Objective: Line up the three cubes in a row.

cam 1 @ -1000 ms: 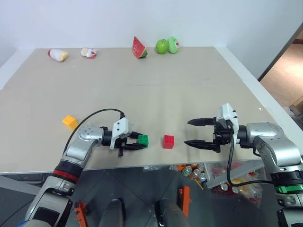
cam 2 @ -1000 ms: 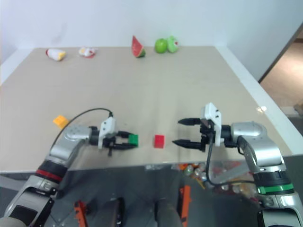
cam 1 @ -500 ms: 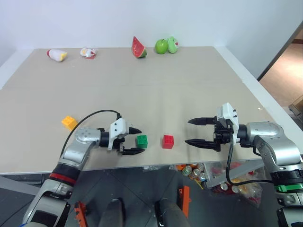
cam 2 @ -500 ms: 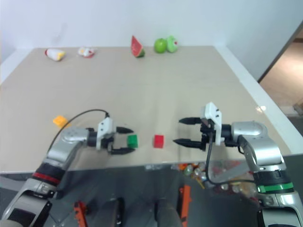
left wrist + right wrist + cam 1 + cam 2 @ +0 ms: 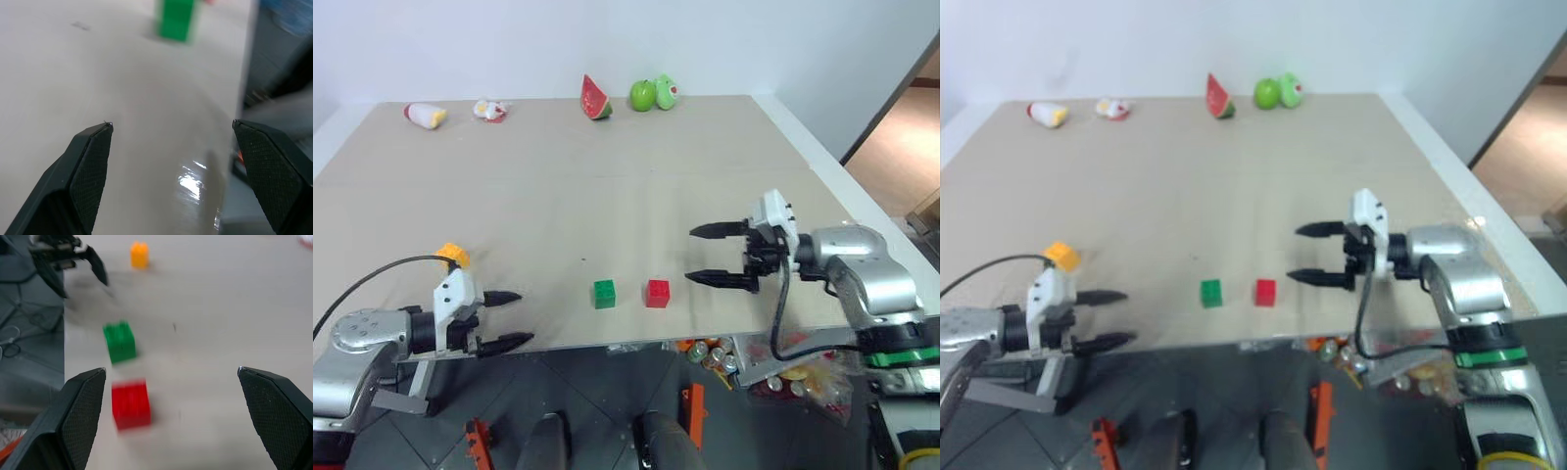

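Sitting side by side near the front edge of the beige table [image 5: 607, 186], the green cube [image 5: 604, 293] and the red cube [image 5: 657, 293] are close together but not touching, the red one at three o'clock of the green, both upright with studs on top. The yellow-orange cube [image 5: 453, 256] lies well apart from them, at about ten o'clock of the green cube, near the table's left side and partly hidden behind the white housing of the left arm. The left gripper [image 5: 512, 318] hangs at the table's front left edge, at roughly eight o'clock of the green cube, its two black fingers spread wide with nothing between them; its wrist view shows the green cube ahead beyond the parted tips. The right gripper [image 5: 700, 255] hovers at about two o'clock of the red cube, near it but clear of it, pointing toward the table's middle with fingers standing wide apart and empty. Its wrist view shows the red, green and yellow-orange cubes in a loose diagonal line. Along the far edge of the table rest a watermelon slice [image 5: 595, 98], a green apple [image 5: 642, 95] with another green toy fruit [image 5: 667, 91] beside it, and two small toys [image 5: 425, 116] toward the far left corner.
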Controlling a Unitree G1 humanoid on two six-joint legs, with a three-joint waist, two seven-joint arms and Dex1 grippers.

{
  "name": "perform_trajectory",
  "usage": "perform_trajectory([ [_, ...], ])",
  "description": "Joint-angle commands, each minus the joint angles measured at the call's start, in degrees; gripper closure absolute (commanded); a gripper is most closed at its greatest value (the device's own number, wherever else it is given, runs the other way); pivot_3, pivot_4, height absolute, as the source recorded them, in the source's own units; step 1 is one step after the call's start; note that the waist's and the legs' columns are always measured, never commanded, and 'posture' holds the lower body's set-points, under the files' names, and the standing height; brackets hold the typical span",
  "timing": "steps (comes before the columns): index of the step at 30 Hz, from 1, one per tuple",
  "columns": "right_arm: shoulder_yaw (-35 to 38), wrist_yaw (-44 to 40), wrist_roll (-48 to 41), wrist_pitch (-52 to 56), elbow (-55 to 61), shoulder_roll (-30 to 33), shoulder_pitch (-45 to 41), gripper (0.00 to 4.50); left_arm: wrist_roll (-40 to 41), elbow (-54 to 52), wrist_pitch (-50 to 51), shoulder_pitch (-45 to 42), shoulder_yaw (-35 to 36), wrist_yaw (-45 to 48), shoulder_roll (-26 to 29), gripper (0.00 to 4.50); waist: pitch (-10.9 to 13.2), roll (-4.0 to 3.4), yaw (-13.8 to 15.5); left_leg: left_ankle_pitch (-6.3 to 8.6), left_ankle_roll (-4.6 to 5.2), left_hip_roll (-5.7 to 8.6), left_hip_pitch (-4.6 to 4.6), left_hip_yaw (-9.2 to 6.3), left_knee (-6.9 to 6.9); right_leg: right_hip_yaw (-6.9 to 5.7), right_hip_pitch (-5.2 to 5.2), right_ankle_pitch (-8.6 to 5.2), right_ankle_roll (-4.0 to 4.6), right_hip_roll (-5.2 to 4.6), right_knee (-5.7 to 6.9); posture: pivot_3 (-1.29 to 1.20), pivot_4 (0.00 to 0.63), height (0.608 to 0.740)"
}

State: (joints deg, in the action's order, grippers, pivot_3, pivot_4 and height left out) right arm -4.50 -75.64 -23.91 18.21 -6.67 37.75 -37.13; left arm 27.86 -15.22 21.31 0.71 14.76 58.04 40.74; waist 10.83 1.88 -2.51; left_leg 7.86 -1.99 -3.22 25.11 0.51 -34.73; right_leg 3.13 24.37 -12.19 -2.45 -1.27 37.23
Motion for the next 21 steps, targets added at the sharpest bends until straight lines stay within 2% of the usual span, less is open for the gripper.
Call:
perform_trajectory([
  [1,-1.8,1.8,0.7,-0.9,0.4,-4.2,-3.4,0.00,3.3,-4.1,2.2,1.1,7.5,-11.3,-4.7,0.46,0.0,0.01,0.0,0.00,0.00,-0.03,0.01,-0.01,0.01,-0.07,-0.02,0.00,0.00,0.01,-0.01,0.00,0.150,0.740],
  [5,-4.7,2.5,2.8,-2.6,-0.4,-8.3,-4.7,0.00,3.0,-2.2,0.0,4.6,12.6,-18.5,-10.4,0.46,0.0,0.06,0.0,0.00,0.01,-0.10,0.02,0.09,0.00,-0.05,-0.02,-0.01,0.01,0.05,-0.01,0.00,0.150,0.740],
  [8,-6.2,1.7,3.6,-3.7,-1.8,-10.3,-5.7,0.00,1.4,1.0,-3.0,8.1,14.7,-19.8,-11.6,0.46,-0.1,0.11,0.0,0.02,-0.02,-0.11,0.04,0.14,0.06,-0.04,0.02,-0.11,0.03,0.06,-0.01,0.00,0.150,0.740],
  [15,-6.5,1.5,4.1,-4.8,-3.3,-12.0,-6.7,0.00,1.5,4.6,-5.2,10.2,17.6,-21.5,-11.1,0.46,-0.1,0.19,0.1,0.05,-0.07,-0.21,0.01,0.31,0.09,-0.07,0.05,-0.09,0.14,0.00,-0.01,0.00,0.150,0.740],
  [21,-6.3,2.2,4.4,-4.7,-2.1,-12.5,-5.9,0.00,0.0,15.8,-7.2,2.9,16.5,-20.4,-7.3,0.46,-0.1,0.21,0.2,0.07,-0.10,-0.31,0.01,0.30,0.09,-0.22,0.07,-0.04,0.23,0.04,0.00,0.00,0.150,0.740],
])
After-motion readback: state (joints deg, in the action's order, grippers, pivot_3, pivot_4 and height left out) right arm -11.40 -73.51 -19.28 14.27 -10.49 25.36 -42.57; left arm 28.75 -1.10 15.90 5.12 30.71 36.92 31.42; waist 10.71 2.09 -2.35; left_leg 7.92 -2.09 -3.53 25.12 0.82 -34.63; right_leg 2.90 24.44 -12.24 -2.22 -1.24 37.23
